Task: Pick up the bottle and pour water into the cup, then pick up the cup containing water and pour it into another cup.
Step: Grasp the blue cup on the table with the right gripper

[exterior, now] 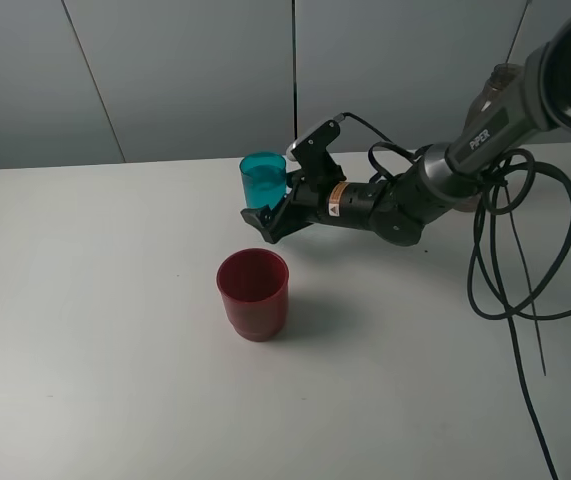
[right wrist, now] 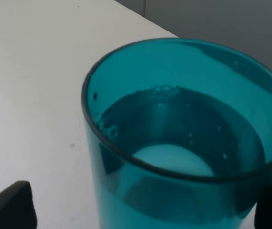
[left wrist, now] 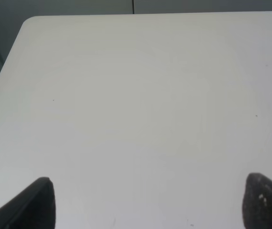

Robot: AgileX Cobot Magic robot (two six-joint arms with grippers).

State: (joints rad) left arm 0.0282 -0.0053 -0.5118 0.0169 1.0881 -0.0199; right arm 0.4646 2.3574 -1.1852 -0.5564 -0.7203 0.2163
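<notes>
The teal cup (exterior: 263, 178) stands upright near the far edge of the white table (exterior: 85, 330), about midway across. It is partly filled with water (right wrist: 174, 131), and small bubbles cling to the wall at the waterline. It sits inside the spread of the right claw (exterior: 273, 185), which lies low over the tabletop and reaches in from the right. One finger is behind the cup, towards the wall, and the other is in front of it, towards the camera.

In the right wrist view the cup (right wrist: 174, 200) fills most of the picture, with the two dark fingers (right wrist: 7, 207) showing only at the lower corners. On one side a clear strip of bare table separates the finger from the cup's wall. On the other side the finger sits right at the wall, and I cannot tell whether they touch. The claw is spread wide and released, enclosing the cup without gripping it.

Nearer the camera and a little to the left, well clear of the claw, the dark red cup (exterior: 253, 293) stands upright on the table with its mouth open upward.

Black cables (exterior: 525, 250) loop down from the right arm (exterior: 485, 140) onto the table's right side.

The left claw (left wrist: 145, 205) shows only in its own wrist view. Its fingertips are far apart over bare table, released, with nothing between them.
</notes>
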